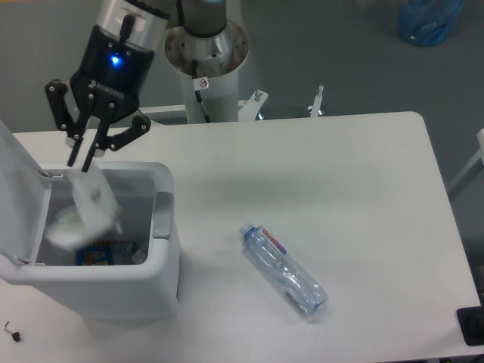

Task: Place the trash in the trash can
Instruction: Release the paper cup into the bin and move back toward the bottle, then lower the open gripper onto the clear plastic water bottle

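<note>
My gripper (82, 164) hangs over the open trash can (163, 221), a white bin at the table's left front. Its fingers are open just above the crumpled white paper piece (85, 212), one item of trash. The paper is blurred and drops down inside the bin's opening. The other trash, a clear plastic bottle (284, 271) with a red-and-white label, lies on its side on the table to the right of the bin, well apart from the gripper.
The bin's flip lid (17, 178) stands open on its left side. A blue multicoloured packet (94, 255) lies at the bottom of the bin. The robot's base column (206, 47) rises behind the table. A blue bag (427, 19) sits on the floor, far right.
</note>
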Tool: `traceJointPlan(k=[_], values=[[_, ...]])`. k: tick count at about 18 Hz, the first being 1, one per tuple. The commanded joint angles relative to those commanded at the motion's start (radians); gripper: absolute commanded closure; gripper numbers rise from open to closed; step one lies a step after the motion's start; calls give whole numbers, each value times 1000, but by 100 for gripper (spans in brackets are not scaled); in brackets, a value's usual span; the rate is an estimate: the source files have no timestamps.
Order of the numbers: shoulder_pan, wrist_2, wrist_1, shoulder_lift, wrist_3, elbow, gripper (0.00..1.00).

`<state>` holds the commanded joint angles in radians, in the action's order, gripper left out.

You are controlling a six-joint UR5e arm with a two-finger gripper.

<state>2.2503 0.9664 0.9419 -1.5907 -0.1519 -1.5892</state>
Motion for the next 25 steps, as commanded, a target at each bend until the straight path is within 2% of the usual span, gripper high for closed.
traceJointPlan(k=[1,5,8,11,16,20,22,25], values=[[0,9,-2,0,3,2,1],[9,49,0,-5,12,3,0],[102,77,5,-18,55,-9,0],[188,199,3,-51,133,-26,0],[282,293,0,-165,138,-11,0],[299,305,-3,-302,129,40,0],[299,348,-2,-363,130,80,0],[296,406,-3,-419,124,94,0]])
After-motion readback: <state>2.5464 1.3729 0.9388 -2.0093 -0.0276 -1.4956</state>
